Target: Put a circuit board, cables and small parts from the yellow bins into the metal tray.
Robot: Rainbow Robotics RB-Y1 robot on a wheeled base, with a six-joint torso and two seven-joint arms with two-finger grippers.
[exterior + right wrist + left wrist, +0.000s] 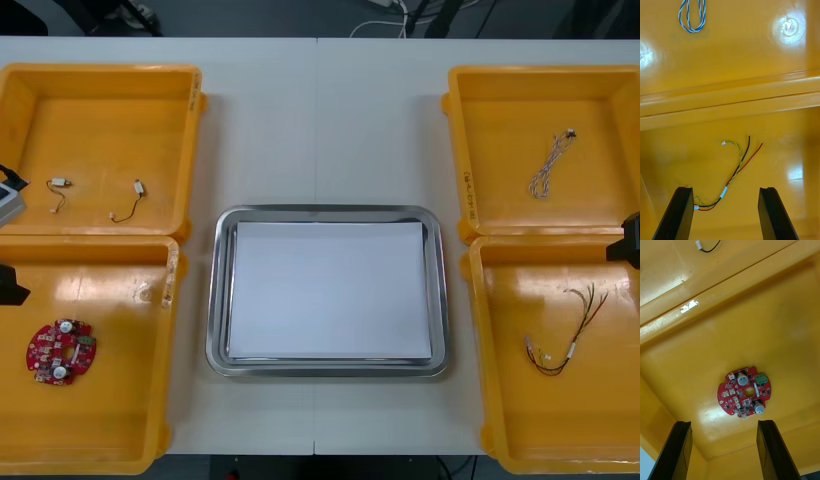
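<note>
Spread wide and holding nothing, the left jaws hang over the red circuit board [744, 392] in the nearer left yellow bin [120, 400]; the right jaws, equally parted and bare, hover above the black, red and yellow cable [730, 182] in the nearer right bin [520, 400]. Between sits the metal tray [222, 300].

No legible text, number or brand is present. The far left yellow bin [193, 97] and the far right yellow bin [466, 180] each carry a small dark marking on the inner rim, too small to read.
</note>
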